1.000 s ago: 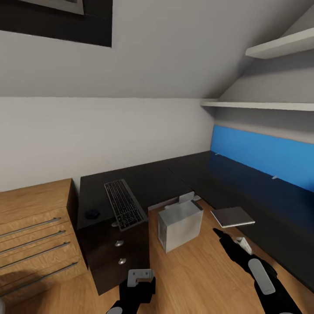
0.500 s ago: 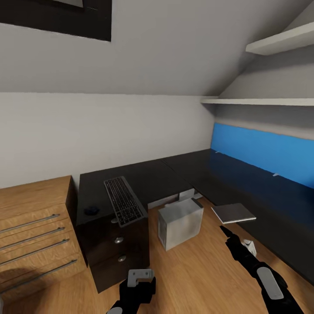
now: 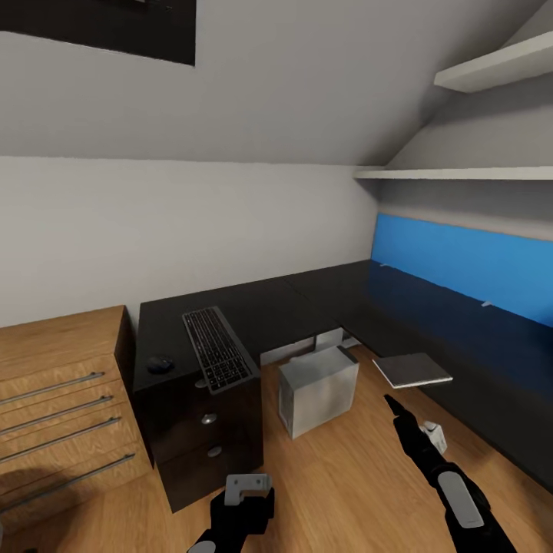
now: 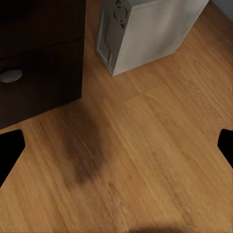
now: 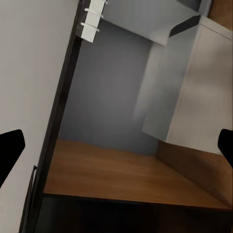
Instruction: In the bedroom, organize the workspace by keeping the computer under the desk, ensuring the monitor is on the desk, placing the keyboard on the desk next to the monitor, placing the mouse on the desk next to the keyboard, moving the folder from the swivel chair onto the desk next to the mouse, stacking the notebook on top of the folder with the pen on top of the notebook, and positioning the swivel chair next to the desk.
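I see my 2 hands, left (image 3: 247, 487) and right (image 3: 399, 411), both spread apart, empty; keyboard (image 3: 218, 349) overhangs the black table (image 3: 307, 303); no readable writing.

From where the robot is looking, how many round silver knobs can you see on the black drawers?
2 for sure: a knob on one drawer front, another on the one below. A third seems to peek out under the keyboard; others may be hidden.

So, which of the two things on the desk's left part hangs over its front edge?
The keyboard: its near end sticks out past the desk edge, above the drawers. The mouse lies fully on top.
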